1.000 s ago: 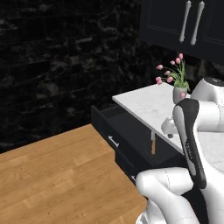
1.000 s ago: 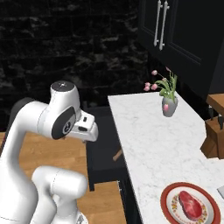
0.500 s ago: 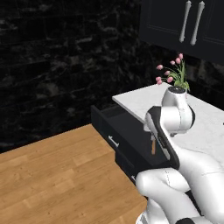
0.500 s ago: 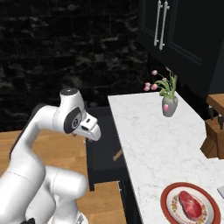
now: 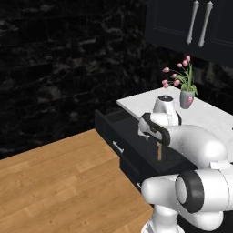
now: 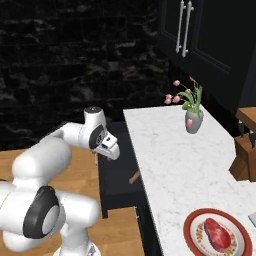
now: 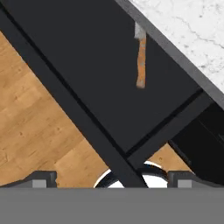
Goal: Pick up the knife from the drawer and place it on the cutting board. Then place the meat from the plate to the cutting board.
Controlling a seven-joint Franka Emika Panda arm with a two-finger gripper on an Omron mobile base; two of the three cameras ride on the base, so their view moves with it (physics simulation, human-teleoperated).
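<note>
Since the arm's own wrist sits right in front of the drawer (image 5: 132, 150) in my left base view, I only get a sliver of the knife (image 5: 159, 151) there, just the brown handle poking out past the white link. The hand view is better: the knife (image 7: 141, 61) lies on the drawer floor (image 7: 87, 78), handle toward me, with most of its grey blade tucked under the edge of the marble counter (image 7: 188, 30), so the tip is hidden. The gripper (image 7: 111, 180) hangs above the drawer with its fingers spread wide and nothing between them. In the right base view the meat (image 6: 217, 233) sits on the plate (image 6: 192, 225), which is cut off at the bottom edge. A flower vase (image 6: 193, 121) stands further back on the counter.
</note>
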